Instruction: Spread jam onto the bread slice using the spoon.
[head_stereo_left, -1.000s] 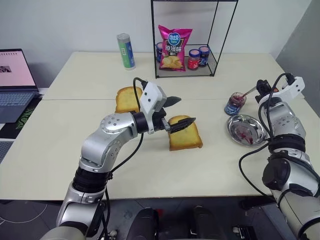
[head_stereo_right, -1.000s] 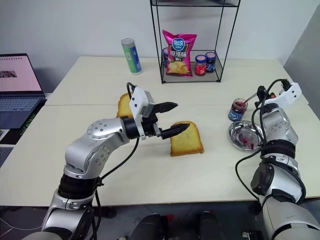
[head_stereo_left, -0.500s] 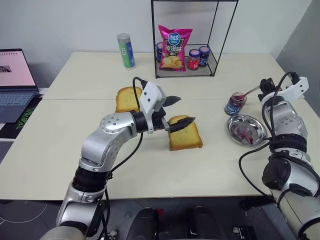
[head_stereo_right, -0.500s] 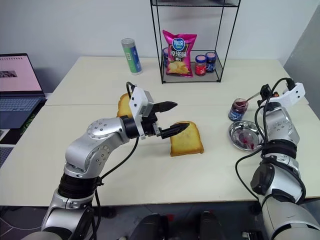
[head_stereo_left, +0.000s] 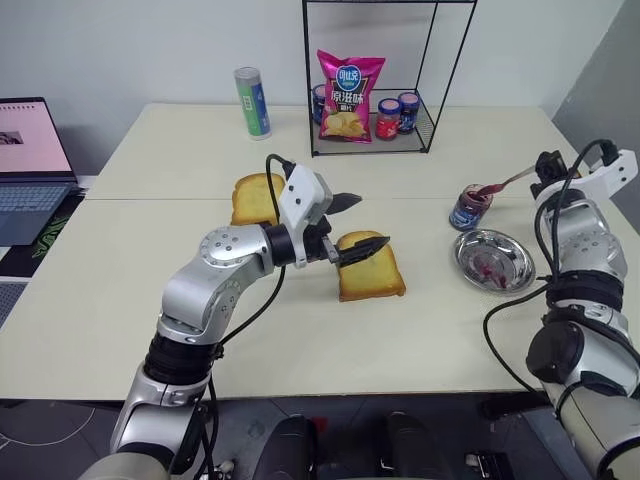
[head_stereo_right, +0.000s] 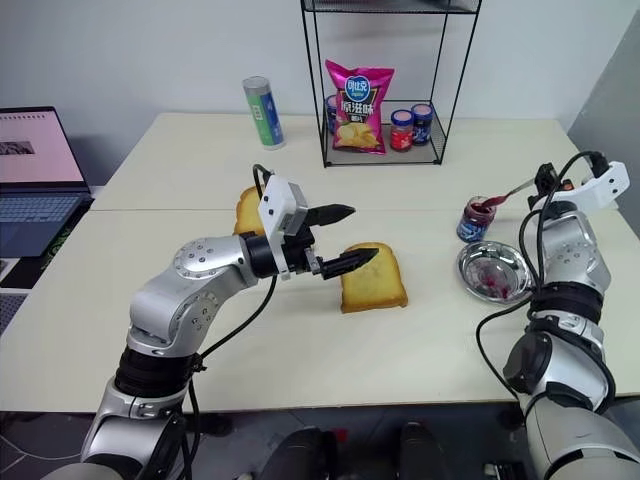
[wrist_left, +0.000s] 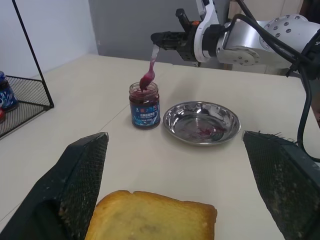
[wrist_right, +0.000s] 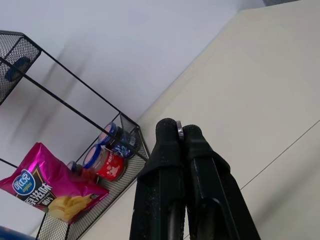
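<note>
The right gripper (wrist_left: 162, 38) was clamped on the handle of the small slim silvery spoon (wrist_left: 150, 69), its two black fingers (wrist_right: 172, 165) pressed together with the handle end visible between their tips. The spoon hung tilted, bowl downward, directly above the open mouth of the small glass jam jar with a blue label (wrist_left: 144, 105). A blob of glossy dark red-purple jam (wrist_left: 146, 80) coated the spoon bowl, which sat just above the jar rim; whether it touched the jar contents could not be determined.

The jar stood on the pale beige table (head_stereo_left: 150, 300), just beside the round shallow steel dish (head_stereo_left: 493, 260). The dish carried a red smear on its inner surface.

The left gripper (head_stereo_left: 355, 222) was spread wide, pointing level toward the right side of the table and holding nothing. Its lower finger lay over the far edge of the thick square toast slice with a golden face and brown crust (head_stereo_left: 372, 270); contact could not be confirmed. The slice lay flat near the middle of the table, well apart from the jar and dish, and its face was bare.

A similar toast slice (head_stereo_left: 255, 197) lay behind the left arm. At the far side of the table stood a black wire rack (head_stereo_left: 375, 75) holding a pink snack bag (head_stereo_left: 348, 97) and small lidded jars (head_stereo_left: 395, 115). A green and blue cylindrical can (head_stereo_left: 252, 102) stood left of the rack. An open laptop (head_stereo_left: 30, 165) occupied the far left.
</note>
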